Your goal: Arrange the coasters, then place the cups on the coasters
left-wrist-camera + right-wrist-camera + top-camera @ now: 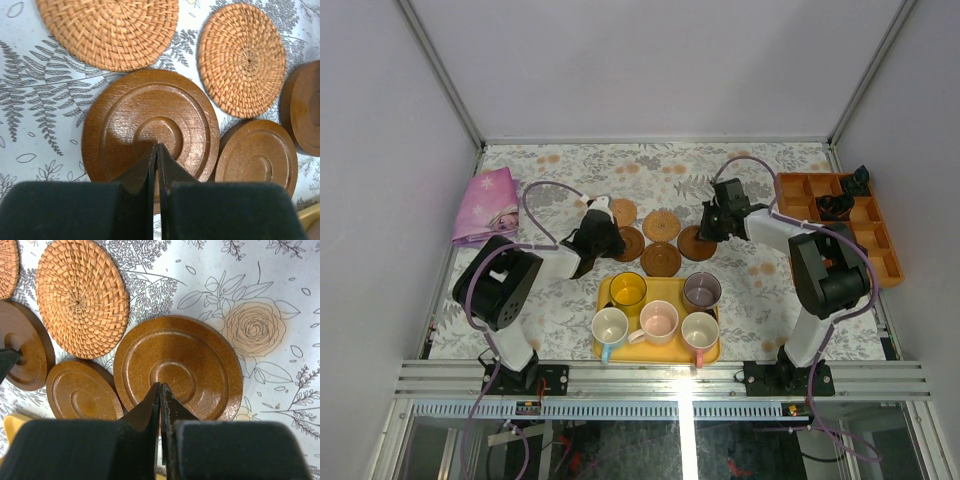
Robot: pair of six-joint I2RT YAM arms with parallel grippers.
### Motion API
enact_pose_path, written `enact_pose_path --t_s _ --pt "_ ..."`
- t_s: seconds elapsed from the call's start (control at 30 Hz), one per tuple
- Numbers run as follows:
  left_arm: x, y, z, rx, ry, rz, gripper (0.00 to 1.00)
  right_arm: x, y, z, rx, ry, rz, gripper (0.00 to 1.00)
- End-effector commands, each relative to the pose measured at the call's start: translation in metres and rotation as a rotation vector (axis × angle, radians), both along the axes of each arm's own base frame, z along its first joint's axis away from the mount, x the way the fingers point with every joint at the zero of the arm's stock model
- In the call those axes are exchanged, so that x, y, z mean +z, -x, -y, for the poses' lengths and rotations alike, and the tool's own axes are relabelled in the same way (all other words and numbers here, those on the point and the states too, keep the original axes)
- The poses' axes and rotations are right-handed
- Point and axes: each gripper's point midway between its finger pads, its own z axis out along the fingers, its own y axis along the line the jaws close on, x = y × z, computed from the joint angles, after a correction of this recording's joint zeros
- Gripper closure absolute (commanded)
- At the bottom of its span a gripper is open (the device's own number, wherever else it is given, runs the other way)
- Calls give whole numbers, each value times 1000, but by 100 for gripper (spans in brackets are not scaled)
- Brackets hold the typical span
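Note:
Five coasters lie clustered mid-table. Two are tan woven discs [623,212] [661,224]; three are dark brown discs [628,243] [661,258] [697,243]. My left gripper [157,145] is shut and empty, its tips over the centre of the left dark coaster [150,120]. My right gripper [160,385] is also shut and empty, tips over the centre of the right dark coaster [190,360]. I cannot tell whether either tip touches. The cups stand on the yellow tray [660,358]: yellow [628,290], grey-purple [702,290], white-blue [610,325] and two pink [659,320] [700,330].
A pink cloth [485,205] lies at the far left. An orange compartment tray [840,235] with small black objects [835,205] sits at the right edge. Frame posts and walls surround the floral tabletop.

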Motion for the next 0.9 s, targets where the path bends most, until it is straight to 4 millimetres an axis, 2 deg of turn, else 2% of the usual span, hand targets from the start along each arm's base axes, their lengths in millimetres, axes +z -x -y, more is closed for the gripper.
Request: enact_pose_path --t_s 0.0,0.3,0.47,0.6,0.77,0.87 --pt "-8 -8 -14 95 -68 -21 100 4 -12 -5 -4 14 9 100" --pt "-26 -8 -49 234 -157 -101 100 -13 -15 11 -62 107 -30 100" --pt "-33 -8 -71 296 -165 -138 100 -22 -19 30 -114 212 -49 100" --pt "-28 -9 -78 321 -151 -145 100 -27 -24 47 -156 315 -60 100" --pt "-24 -11 -96 398 -163 -169 100 -28 -32 75 -227 475 -61 100" --pt "-19 -17 -102 423 -143 -174 100 -27 -38 85 -254 535 -58 100"
